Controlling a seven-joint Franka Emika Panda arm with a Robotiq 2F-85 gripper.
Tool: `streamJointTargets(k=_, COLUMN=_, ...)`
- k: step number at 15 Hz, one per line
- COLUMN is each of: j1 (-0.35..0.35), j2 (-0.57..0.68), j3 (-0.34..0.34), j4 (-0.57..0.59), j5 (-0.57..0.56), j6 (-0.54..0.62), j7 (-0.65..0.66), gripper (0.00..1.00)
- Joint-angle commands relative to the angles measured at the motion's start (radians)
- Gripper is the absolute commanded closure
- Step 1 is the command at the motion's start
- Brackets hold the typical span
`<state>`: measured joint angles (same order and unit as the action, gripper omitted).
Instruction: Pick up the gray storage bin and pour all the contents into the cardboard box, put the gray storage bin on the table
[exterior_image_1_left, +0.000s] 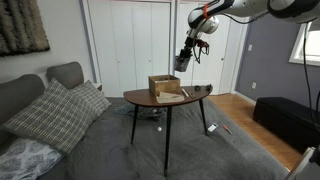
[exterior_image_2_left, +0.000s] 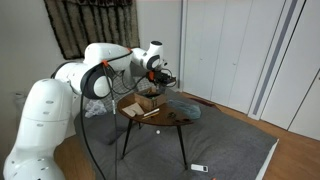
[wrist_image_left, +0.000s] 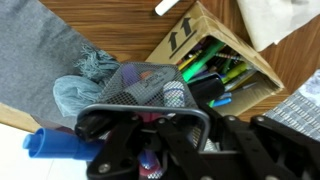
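exterior view facing the closet doors: the claw (exterior_image_1_left: 185, 54) hangs above the table (exterior_image_1_left: 195, 95), just beside the cardboard box (exterior_image_1_left: 165, 87). the gray storage bin (exterior_image_1_left: 180, 65) shows as a dark shape at its tip, clear of the tabletop.

exterior view from behind the arm: the claw (exterior_image_2_left: 160, 73) is above and a little beyond the cardboard box (exterior_image_2_left: 138, 103), which sits on the table (exterior_image_2_left: 175, 118). the bin is too small here to separate from the fingers.

wrist view: the gray storage bin (wrist_image_left: 140, 95) fills the centre, directly under the claw (wrist_image_left: 165, 140), with its upper edge running between the jaws. the jaws appear drawn in on that edge and carrying the bin (the contact itself is shadowed). small coloured items lie inside the bin. the cardboard box (wrist_image_left: 190, 40) is just beyond, its top open and markers (wrist_image_left: 215, 65) already in it.

handling, as a judgement: the bin looks light, with fairly rigid wire-mesh sides that would hold their shape under a light squeeze. the stiffer top edge is the sensible place to grip. loose contents will probably slide as it tilts, so the mouth should be over the box opening before tipping.
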<state>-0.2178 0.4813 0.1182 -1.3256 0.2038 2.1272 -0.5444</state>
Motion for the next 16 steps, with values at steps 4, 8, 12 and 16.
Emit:
streamJointTargets(k=4, j1=-0.016, j2=-0.030, j3=0.058, j4=0.029, j5=0.247, j6=-0.118, j7=-0.131, gripper=0.98)
streamJointTargets(k=8, j1=-0.020, j2=0.014, j3=0.076, j4=0.070, j5=0.386, j6=-0.178, j7=-0.184, gripper=0.98)
streamJointTargets(k=12, j1=-0.023, j2=0.083, j3=0.081, j4=0.130, j5=0.517, j6=-0.271, j7=-0.215, gripper=0.98)
streamJointTargets(k=16, j1=-0.015, j2=0.165, j3=0.074, j4=0.201, j5=0.601, j6=-0.352, j7=-0.210, gripper=0.98)
